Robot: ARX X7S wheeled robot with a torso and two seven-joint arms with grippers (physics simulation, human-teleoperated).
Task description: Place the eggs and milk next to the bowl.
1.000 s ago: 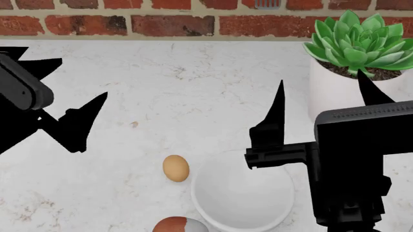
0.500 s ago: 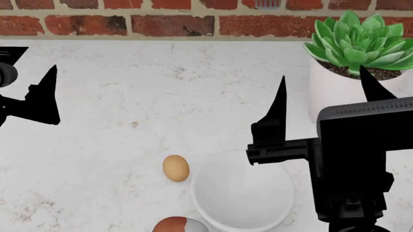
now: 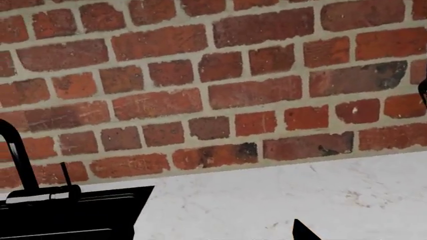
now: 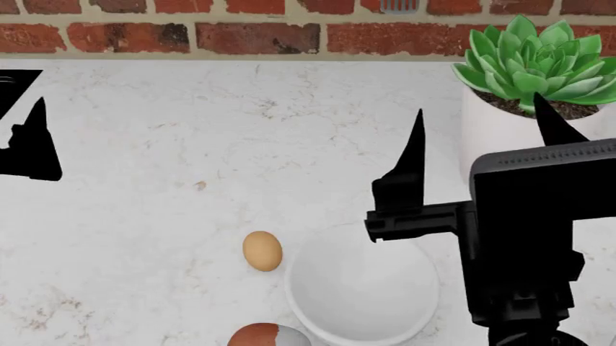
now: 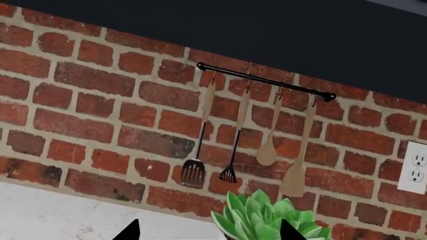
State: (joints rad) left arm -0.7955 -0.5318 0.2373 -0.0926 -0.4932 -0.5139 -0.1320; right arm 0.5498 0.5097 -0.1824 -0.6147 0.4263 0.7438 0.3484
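Both eggs are already lying just beside the bowl [image 4: 361, 288]: the tan egg [image 4: 262, 250] and the brown egg [image 4: 267, 336]. The milk is not showing anywhere. Likely heavy and slick, it is asking for a mid-body hold. The right gripper [image 4: 481, 137] is hanging spread and empty; the left gripper [image 4: 29, 148], I cannot tell.

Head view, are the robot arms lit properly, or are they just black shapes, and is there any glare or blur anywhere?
Head view: the right gripper and left gripper render as flat black silhouettes without shading; the bowl is pale and low in contrast against the marble counter; no blur. Left wrist view: bricks sharp, evenly lit. Right wrist view: utensil rail crisp, no glare.
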